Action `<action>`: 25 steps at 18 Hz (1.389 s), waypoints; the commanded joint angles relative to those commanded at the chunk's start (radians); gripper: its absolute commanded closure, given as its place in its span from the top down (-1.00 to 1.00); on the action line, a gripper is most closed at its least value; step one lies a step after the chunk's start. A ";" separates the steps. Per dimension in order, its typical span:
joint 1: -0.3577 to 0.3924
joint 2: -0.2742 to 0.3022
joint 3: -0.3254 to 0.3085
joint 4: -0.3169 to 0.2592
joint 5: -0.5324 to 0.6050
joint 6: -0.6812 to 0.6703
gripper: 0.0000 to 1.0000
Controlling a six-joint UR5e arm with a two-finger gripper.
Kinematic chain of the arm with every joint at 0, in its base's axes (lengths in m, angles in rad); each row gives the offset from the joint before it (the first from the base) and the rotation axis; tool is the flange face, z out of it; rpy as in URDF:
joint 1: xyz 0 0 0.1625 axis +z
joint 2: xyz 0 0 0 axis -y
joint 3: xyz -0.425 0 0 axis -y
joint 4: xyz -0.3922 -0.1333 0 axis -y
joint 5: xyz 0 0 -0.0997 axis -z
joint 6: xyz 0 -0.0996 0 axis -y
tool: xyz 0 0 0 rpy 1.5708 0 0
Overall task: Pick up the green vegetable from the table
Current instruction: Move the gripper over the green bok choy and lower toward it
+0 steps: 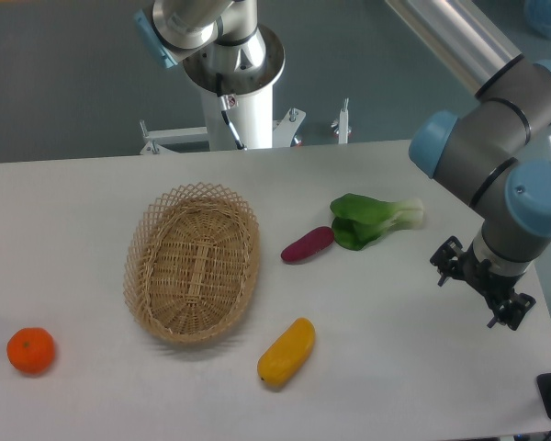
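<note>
The green vegetable (pixel 375 220) lies on the white table (pixel 395 367) right of centre, with dark green leaves to the left and a pale stem end to the right. My gripper (pixel 482 283) hangs at the table's right side, to the right of and nearer than the vegetable, clear of it. Its black fingers show. The fingers are open. Nothing shows in it.
A purple-red oblong vegetable (pixel 308 244) lies just left of the green one, nearly touching its leaves. A yellow oblong fruit (pixel 286 352) lies in front. A wicker basket (pixel 192 262) stands at centre left. An orange (pixel 30 350) sits at the far left.
</note>
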 joint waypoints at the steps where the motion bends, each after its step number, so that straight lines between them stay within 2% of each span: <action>1: 0.000 0.002 0.000 0.000 0.000 0.000 1.00; 7: 0.000 0.003 -0.005 0.000 -0.003 0.000 1.00; 11: 0.005 0.005 -0.044 0.006 -0.002 0.000 1.00; 18: 0.014 0.083 -0.225 0.100 -0.012 0.044 1.00; 22: 0.041 0.158 -0.375 0.103 -0.006 0.234 1.00; 25: 0.060 0.195 -0.440 0.103 -0.002 0.339 1.00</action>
